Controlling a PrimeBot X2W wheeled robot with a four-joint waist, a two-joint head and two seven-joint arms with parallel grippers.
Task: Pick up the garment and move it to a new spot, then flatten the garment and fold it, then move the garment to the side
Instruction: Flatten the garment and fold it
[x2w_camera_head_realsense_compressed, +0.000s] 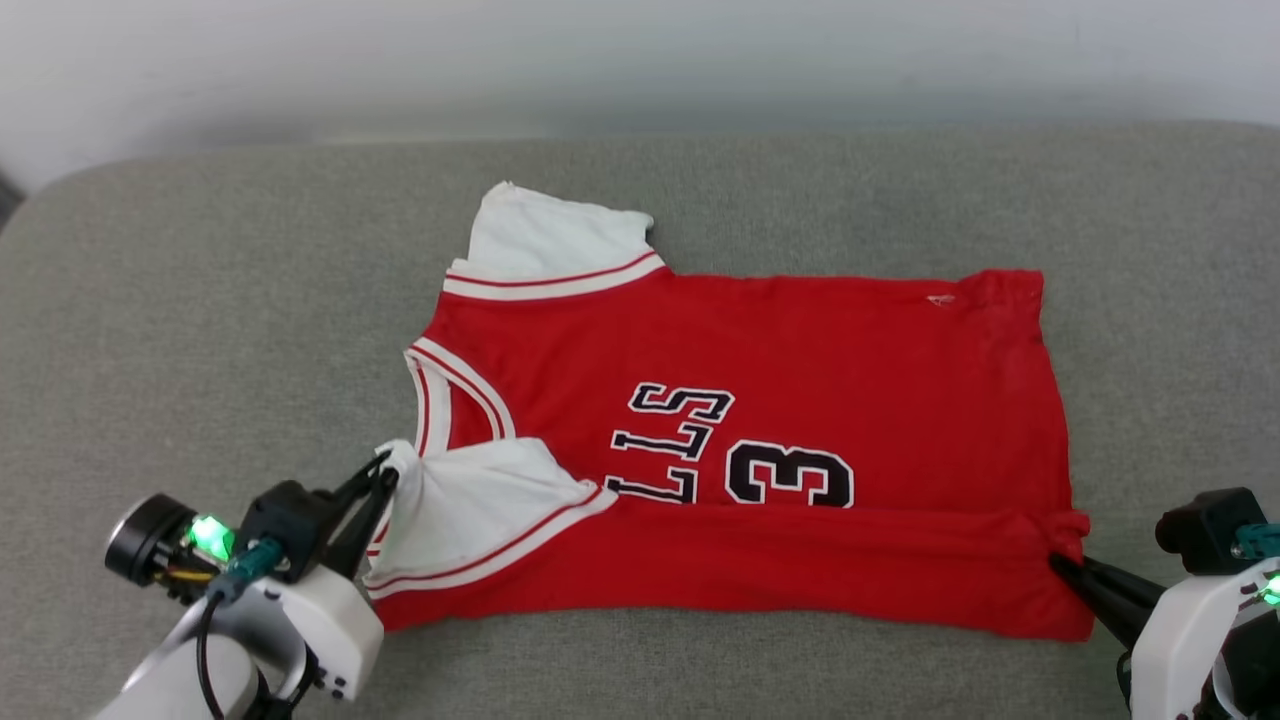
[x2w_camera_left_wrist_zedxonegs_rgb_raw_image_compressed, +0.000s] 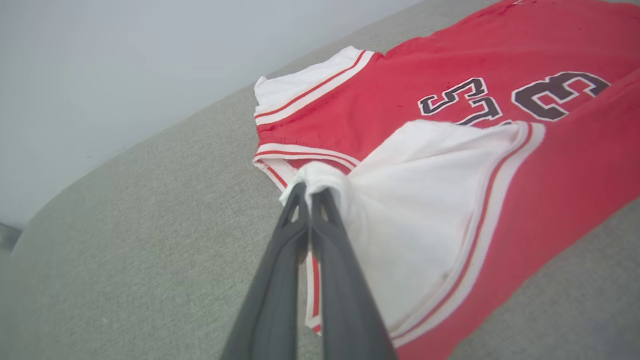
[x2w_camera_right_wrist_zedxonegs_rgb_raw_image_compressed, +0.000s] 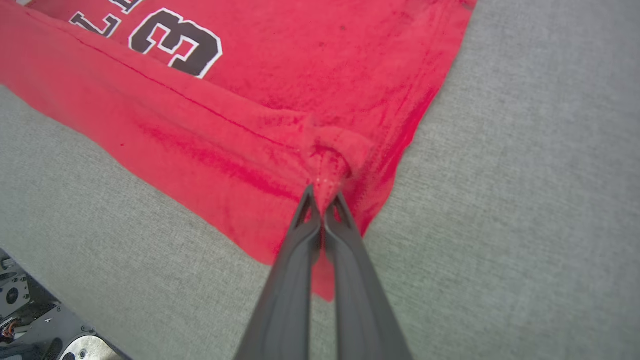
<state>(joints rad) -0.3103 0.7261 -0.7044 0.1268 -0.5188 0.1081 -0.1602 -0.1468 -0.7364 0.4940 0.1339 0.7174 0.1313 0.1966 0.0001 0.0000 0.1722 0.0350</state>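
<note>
The garment (x2w_camera_head_realsense_compressed: 800, 370), a red jersey T-shirt with white sleeves and black lettering, lies spread on the grey cushion, neck to the left. Its near long edge is folded over the front, covering part of the lettering. My left gripper (x2w_camera_head_realsense_compressed: 385, 478) is shut on the near white sleeve (x2w_camera_left_wrist_zedxonegs_rgb_raw_image_compressed: 425, 200) at the shoulder, which bunches at the fingertips (x2w_camera_left_wrist_zedxonegs_rgb_raw_image_compressed: 300, 192). My right gripper (x2w_camera_head_realsense_compressed: 1062, 565) is shut on a pinch of the red hem corner (x2w_camera_right_wrist_zedxonegs_rgb_raw_image_compressed: 330, 160) at the garment's right end. The far sleeve (x2w_camera_head_realsense_compressed: 550, 240) lies flat at the top left.
The grey cushion (x2w_camera_head_realsense_compressed: 200, 320) runs wide on all sides of the garment, with a pale wall behind its far edge. Part of the robot's base (x2w_camera_right_wrist_zedxonegs_rgb_raw_image_compressed: 30, 320) shows below the cushion's near edge in the right wrist view.
</note>
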